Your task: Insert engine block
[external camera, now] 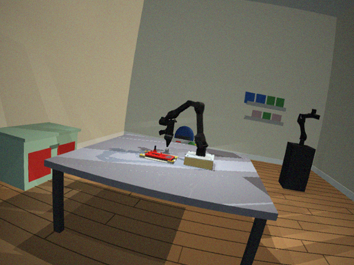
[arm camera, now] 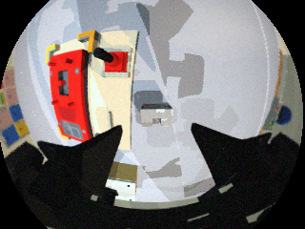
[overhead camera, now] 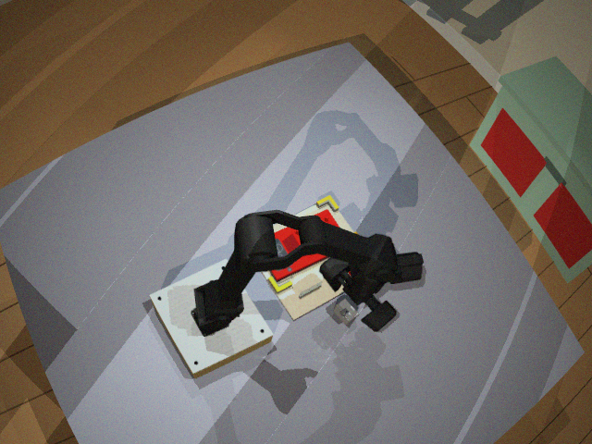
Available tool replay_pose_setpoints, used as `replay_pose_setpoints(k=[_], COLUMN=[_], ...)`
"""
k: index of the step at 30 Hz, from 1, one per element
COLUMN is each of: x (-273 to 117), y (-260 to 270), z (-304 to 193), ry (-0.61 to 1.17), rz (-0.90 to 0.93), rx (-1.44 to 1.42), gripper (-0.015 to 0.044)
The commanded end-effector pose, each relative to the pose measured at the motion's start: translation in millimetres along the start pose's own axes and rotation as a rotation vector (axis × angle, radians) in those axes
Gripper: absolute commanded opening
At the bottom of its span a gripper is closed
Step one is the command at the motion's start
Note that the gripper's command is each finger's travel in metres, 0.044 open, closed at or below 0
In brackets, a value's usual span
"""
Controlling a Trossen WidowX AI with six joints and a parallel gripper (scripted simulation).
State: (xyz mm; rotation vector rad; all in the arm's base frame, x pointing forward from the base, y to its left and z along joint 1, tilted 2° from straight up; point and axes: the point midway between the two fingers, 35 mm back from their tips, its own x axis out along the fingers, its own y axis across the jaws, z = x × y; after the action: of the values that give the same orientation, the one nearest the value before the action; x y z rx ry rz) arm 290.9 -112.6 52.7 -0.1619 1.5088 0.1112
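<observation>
1. The gripper point(arm camera: 152, 136) hangs over the bench point(overhead camera: 143, 191), jaws spread wide, gripping nothing.
2. The engine block point(arm camera: 152, 110) lies on the bench just beside the beige board point(arm camera: 109, 98), outside the red car body point(arm camera: 69, 95).

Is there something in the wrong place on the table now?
Yes. The grey engine block lies on the table just off the corner of the beige board, not in the red car body. The gripper is open above it, holding nothing.

Matt grey engine block point(arm camera: 154, 114), glossy red car body point(arm camera: 69, 95) — pale wood-like board point(arm camera: 113, 111), matt black tool point(arm camera: 154, 141)
</observation>
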Motion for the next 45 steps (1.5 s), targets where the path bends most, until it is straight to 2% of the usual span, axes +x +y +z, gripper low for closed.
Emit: replay_pose_setpoints(k=[1,32,40,45], x=[3.8,50.5,50.5,50.5], y=[-0.9,-0.9,-0.9,-0.9], z=[0.2,-0.1,-0.1,-0.1], ry=[-0.002,-0.002,-0.002,-0.002], rz=[-0.005,-0.005,-0.005,-0.005], rx=[0.003,0.003,0.003,0.003], gripper=[0.044,0.044,0.023,0.0197])
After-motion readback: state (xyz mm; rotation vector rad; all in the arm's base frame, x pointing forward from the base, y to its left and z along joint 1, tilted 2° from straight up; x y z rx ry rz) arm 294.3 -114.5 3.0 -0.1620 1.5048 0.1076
